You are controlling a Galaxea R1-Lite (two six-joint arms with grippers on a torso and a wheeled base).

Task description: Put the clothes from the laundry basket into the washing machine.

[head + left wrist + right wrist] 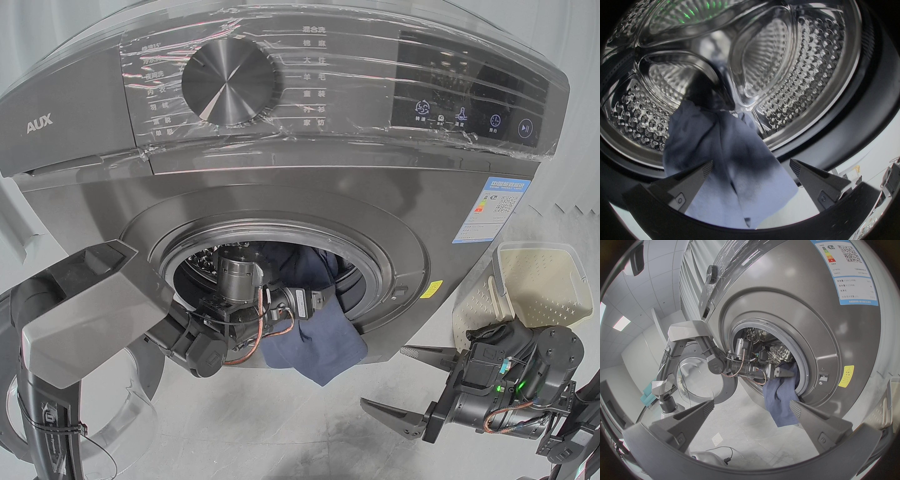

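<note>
1. The washing machine (350,206) stands with its door (134,400) swung wide to the robot's left, so the port is free for loading.

2. The blue garment (319,344) lies across the lower lip of the port. 1 part is inside the drum (793,62) and the other hangs outside, down the front panel. Judgement: the load is incomplete, since the hanging part would foul the door on closing.

3. The left gripper (750,165) is at the mouth of the port, pointing into the drum. Its fingers (693,178) are spread over the cloth and pinch nothing. Judgement: it is placed to take a new hold on the loose part or push it inward.

4. The right gripper (382,378) hangs low, just beside the laundry basket (500,262). It is spread wide and carries nothing. Judgement: it is held away from the port to leave the left arm room.

5. The basket stands just to the right of the machine. No clothes show on its visible inner walls. The right arm hides its lower part, so its contents cannot be confirmed.
</note>
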